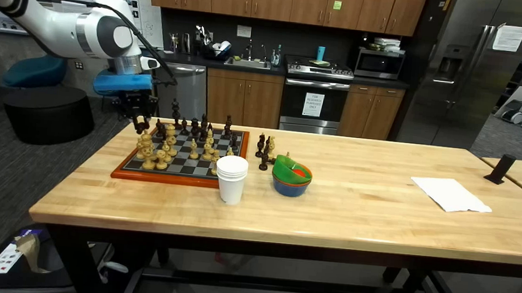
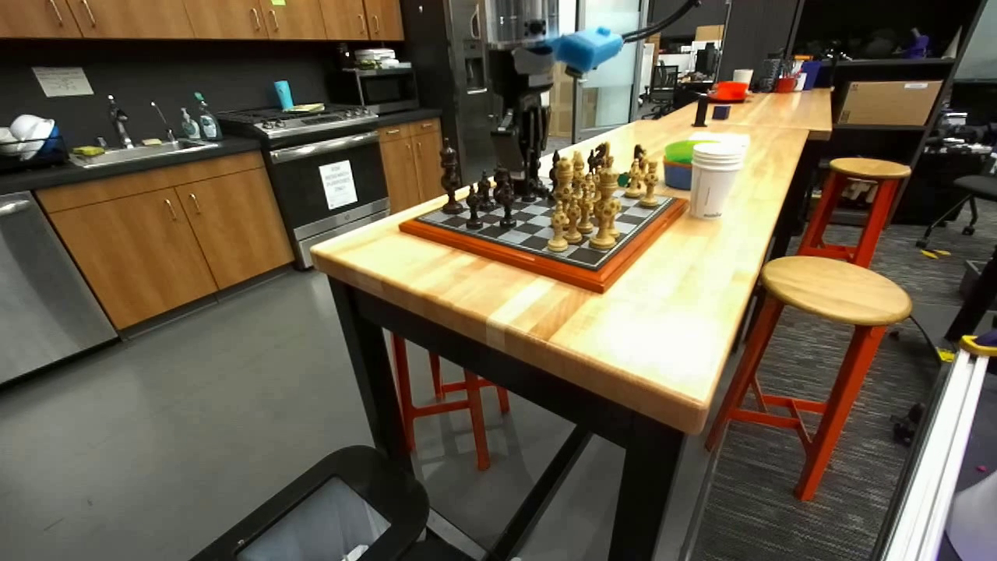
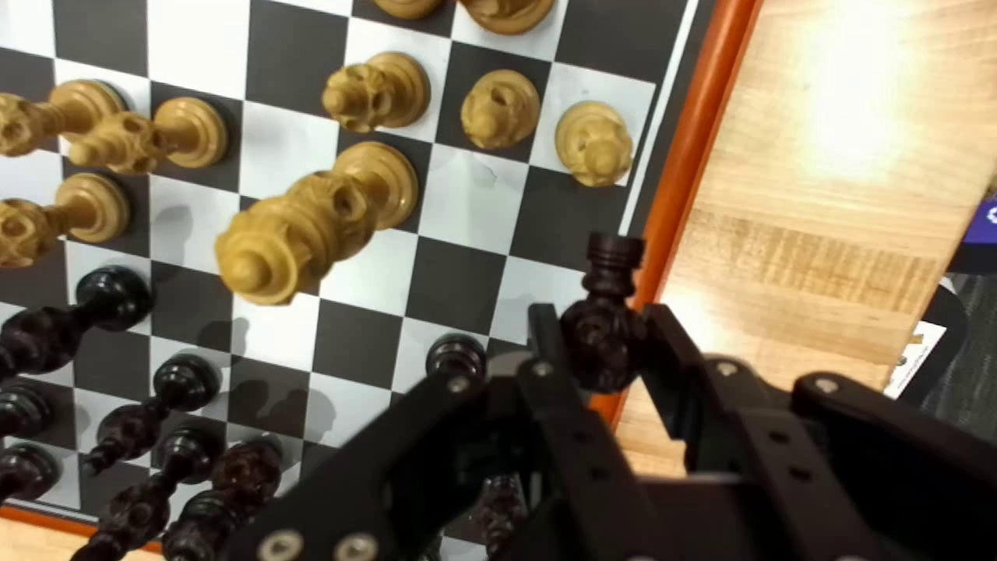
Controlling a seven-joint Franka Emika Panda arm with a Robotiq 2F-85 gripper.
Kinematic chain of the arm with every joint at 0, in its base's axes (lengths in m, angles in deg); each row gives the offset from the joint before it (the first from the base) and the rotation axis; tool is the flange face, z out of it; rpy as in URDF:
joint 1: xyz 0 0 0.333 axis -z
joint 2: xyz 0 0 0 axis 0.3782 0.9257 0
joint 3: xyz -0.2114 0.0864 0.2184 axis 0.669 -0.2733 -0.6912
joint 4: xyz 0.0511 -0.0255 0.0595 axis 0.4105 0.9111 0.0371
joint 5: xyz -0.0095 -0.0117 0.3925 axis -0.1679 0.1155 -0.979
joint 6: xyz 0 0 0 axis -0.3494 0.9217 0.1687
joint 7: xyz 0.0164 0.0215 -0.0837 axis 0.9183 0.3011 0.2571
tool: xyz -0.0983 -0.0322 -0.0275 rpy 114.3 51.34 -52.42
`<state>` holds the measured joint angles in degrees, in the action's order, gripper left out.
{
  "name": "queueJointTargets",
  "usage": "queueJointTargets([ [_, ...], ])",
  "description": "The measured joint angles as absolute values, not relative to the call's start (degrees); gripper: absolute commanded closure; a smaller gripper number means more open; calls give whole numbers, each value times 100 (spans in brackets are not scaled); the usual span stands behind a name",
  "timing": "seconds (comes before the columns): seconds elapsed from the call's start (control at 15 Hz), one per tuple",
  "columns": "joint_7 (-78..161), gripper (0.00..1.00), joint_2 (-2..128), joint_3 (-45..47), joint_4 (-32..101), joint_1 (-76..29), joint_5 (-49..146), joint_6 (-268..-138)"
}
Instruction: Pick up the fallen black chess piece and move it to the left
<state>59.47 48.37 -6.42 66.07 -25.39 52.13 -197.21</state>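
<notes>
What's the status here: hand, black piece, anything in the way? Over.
Hand closed on black piece. Pale pieces standing on board nearby; possible obstacles, clearance unclear.

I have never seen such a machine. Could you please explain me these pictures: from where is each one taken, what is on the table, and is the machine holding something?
The machine is one robot arm. At its end sits a gripper, a mechanical hand with two fingers. Both exterior views come from cameras standing apart from the robot, looking at the table from different places. The wrist view comes from a camera carried on the arm, looking down past the gripper, so the fingers appear large. On the table lies a chessboard, with light pieces and dark pieces standing on it. Beside the board you see stacked white cups and colored bowls; a white sheet lies farther off. And yes, something is held: one dark chess piece, between the two fingers.
</notes>
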Motion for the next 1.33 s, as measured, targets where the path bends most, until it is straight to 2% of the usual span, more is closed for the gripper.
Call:
queueJointTargets([
  [1.33, 6385, 93, 5705, -531, 6227, -2236, 5208, -19747],
])
